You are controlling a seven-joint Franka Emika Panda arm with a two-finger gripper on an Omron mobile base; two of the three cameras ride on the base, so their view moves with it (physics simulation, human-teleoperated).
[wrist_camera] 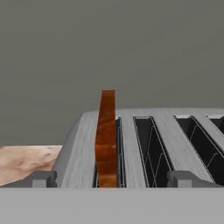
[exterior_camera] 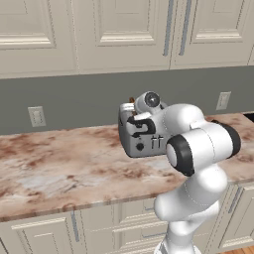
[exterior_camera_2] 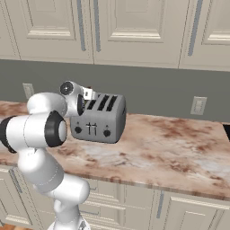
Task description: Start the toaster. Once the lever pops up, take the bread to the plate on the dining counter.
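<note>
Marble worktop (exterior_camera_2: pixel 179 148) bears toaster (exterior_camera_2: pixel 101 117) below cream cabinets (exterior_camera_2: pixel 134 31).

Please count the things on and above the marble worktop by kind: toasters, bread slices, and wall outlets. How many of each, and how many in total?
toaster: 1
bread, standing in the leftmost slot: 1
wall outlets: 2
Total: 4

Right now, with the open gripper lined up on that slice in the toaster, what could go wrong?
1. The bread stands thin and edge-on in the outermost slot; the open gripper seems to straddle it, but a small sideways drift could knock it or catch the slot edge.
2. The finger tips sit low, close to the toaster top; dropping further may strike it.
3. The toaster sits loose on the counter, so a bump could shift it.
</note>
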